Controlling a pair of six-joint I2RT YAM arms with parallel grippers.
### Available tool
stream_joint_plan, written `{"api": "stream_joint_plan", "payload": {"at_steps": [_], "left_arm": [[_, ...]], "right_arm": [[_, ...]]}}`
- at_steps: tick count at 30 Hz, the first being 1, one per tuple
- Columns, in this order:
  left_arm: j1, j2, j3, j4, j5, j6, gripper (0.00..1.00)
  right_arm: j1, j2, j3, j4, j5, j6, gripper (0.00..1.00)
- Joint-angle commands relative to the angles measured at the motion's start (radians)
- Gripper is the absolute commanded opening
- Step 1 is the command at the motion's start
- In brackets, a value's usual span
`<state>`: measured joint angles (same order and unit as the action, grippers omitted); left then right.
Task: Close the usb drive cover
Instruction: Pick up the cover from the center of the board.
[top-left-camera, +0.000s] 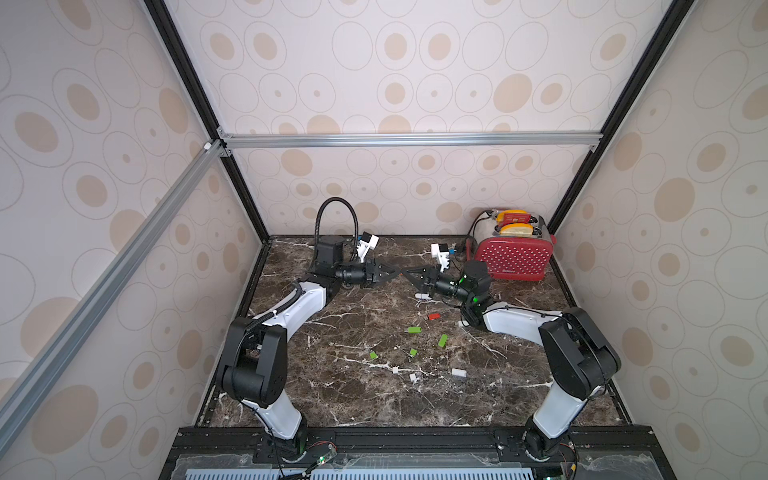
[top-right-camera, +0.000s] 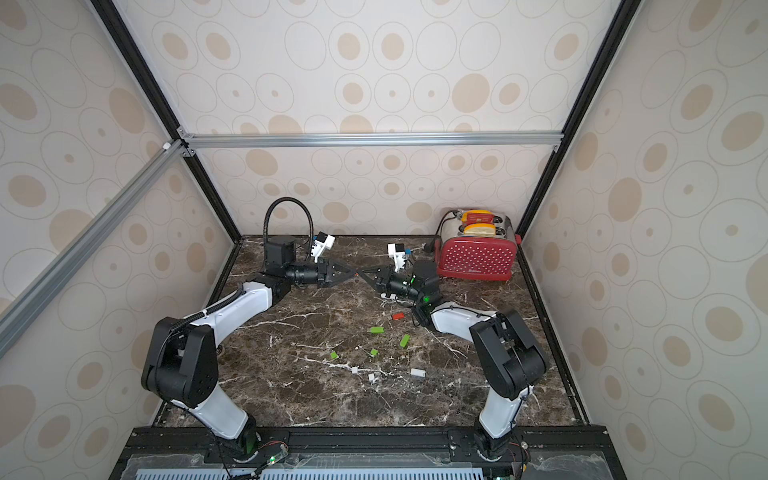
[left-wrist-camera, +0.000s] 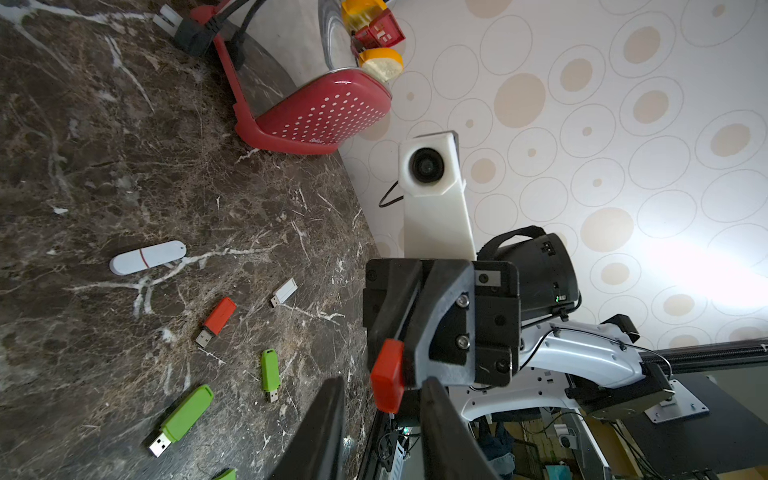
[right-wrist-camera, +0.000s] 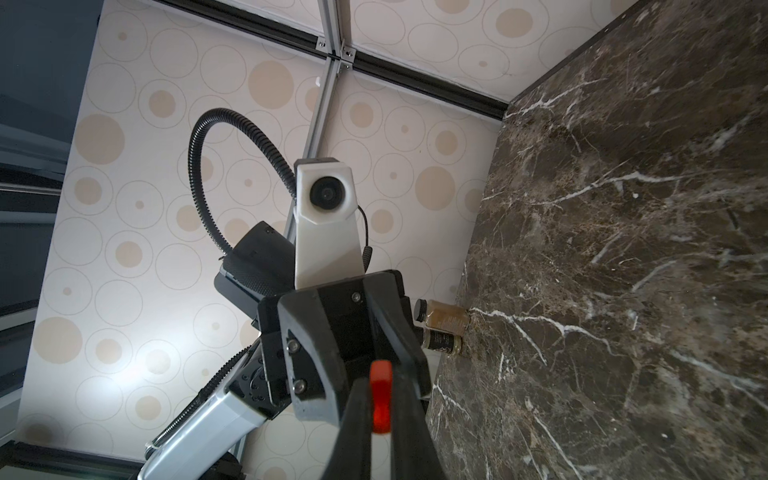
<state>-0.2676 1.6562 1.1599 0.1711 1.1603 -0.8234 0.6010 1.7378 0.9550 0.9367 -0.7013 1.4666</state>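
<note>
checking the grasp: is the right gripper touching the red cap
Touching. The right wrist view shows the right gripper shut on the red cap, no gap on either side.

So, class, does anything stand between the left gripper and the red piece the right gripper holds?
Nothing visible does. The right gripper pinches the red piece, and the left gripper has parted fingers either side of it.

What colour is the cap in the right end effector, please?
The small plastic cap is red-orange, best in left wrist view.
</note>
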Motion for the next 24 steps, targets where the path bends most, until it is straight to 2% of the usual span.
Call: {"api": "stream_joint_plan", "payload": {"at_steps": [1, 6, 10, 14, 24], "left_arm": [[-0.004, -0.006, 0.046, 0.036, 0.019, -0.016, 0.34], [-0.006, 0.0, 0.05, 0.066, 0.022, -0.047, 0.33], [-0.005, -0.003, 0.054, 0.07, 0.025, -0.053, 0.26], [-0.006, -0.01, 0.045, 0.07, 0.026, -0.052, 0.24], [-0.007, -0.022, 0.032, 0.067, 0.03, -0.043, 0.25]], "right_arm": [[0.012, 0.018, 0.025, 0.039, -0.01, 0.006, 0.04], [0.02, 0.028, 0.031, 0.039, -0.015, 0.01, 0.03], [0.02, 0.038, 0.027, 0.053, -0.011, 0.021, 0.03], [0.02, 0.045, 0.02, 0.06, -0.004, 0.024, 0.03], [0.014, 0.071, -0.005, 0.13, 0.015, 0.067, 0.02]]}}
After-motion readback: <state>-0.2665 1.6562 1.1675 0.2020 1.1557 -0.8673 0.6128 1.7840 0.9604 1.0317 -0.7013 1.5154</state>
